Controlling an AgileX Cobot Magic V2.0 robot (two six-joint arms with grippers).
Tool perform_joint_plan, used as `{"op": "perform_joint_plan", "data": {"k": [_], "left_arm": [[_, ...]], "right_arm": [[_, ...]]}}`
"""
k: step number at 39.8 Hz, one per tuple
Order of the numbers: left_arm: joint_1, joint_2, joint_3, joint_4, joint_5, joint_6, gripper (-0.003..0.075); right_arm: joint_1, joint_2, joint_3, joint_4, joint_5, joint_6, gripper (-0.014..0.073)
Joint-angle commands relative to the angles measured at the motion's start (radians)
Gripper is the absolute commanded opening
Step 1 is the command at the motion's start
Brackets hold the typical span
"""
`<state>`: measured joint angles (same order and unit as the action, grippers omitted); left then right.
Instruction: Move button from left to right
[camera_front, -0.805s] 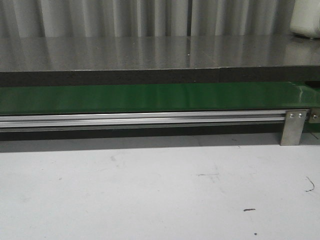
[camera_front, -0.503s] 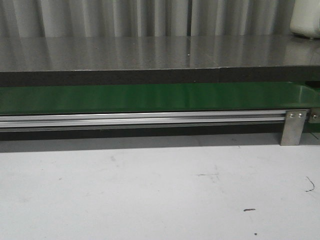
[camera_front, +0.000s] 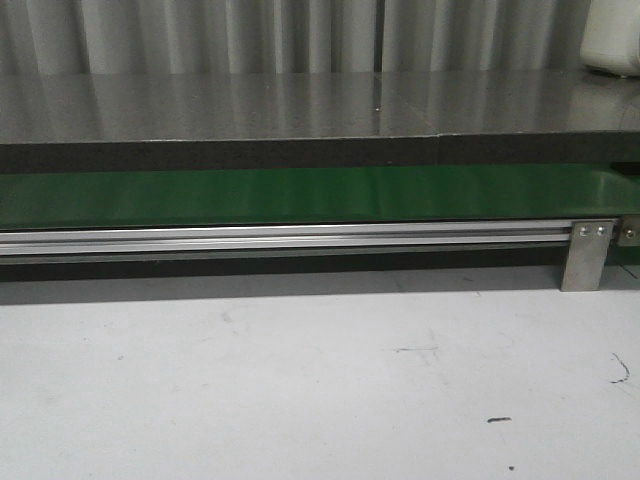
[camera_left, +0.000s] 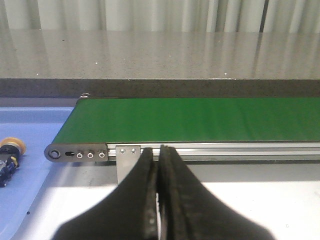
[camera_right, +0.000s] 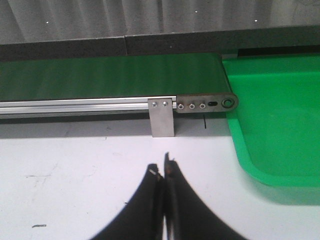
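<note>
The button (camera_left: 9, 159), an orange-yellow cap on a black body, lies on a blue tray (camera_left: 35, 130) at the edge of the left wrist view, partly cut off. My left gripper (camera_left: 158, 150) is shut with nothing in it, in front of the conveyor's rail and well to the side of the button. Over the white table my right gripper (camera_right: 162, 167) is also shut and empty, near a green tray (camera_right: 275, 120). Neither gripper nor the button shows in the front view.
A green conveyor belt (camera_front: 300, 195) on an aluminium rail (camera_front: 280, 238) runs across the table, with a metal bracket (camera_front: 587, 255) near its right end. Behind it is a grey counter (camera_front: 300, 105). White table surface (camera_front: 300, 380) lies in front.
</note>
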<state>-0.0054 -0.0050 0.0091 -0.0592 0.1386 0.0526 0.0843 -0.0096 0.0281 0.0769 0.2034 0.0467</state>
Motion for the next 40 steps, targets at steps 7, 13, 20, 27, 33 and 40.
{"op": "perform_joint_plan", "data": {"k": [7, 13, 20, 27, 33, 40], "left_arm": [[-0.008, -0.017, 0.028, -0.008, -0.092, -0.009, -0.0021], [-0.008, -0.017, 0.028, -0.008, -0.110, -0.009, -0.0021], [-0.008, -0.017, 0.028, -0.008, -0.264, -0.009, -0.0021], [-0.008, -0.015, -0.041, -0.008, -0.377, -0.009, -0.0021], [-0.008, 0.048, -0.186, 0.008, -0.231, -0.009, -0.0021], [-0.008, 0.242, -0.365, 0.025, -0.009, -0.009, -0.0021]], "right_arm": [[0.002, -0.018, -0.010, -0.011, -0.073, -0.004, -0.0068], [0.002, -0.018, -0.010, -0.011, -0.102, -0.004, -0.0068], [0.002, -0.018, -0.024, -0.011, -0.203, -0.004, -0.0068], [0.002, -0.017, -0.143, -0.011, -0.192, -0.004, -0.0068], [0.002, 0.043, -0.303, -0.011, -0.081, -0.004, -0.0068], [0.002, 0.242, -0.478, -0.011, 0.045, -0.004, -0.0068]]}}
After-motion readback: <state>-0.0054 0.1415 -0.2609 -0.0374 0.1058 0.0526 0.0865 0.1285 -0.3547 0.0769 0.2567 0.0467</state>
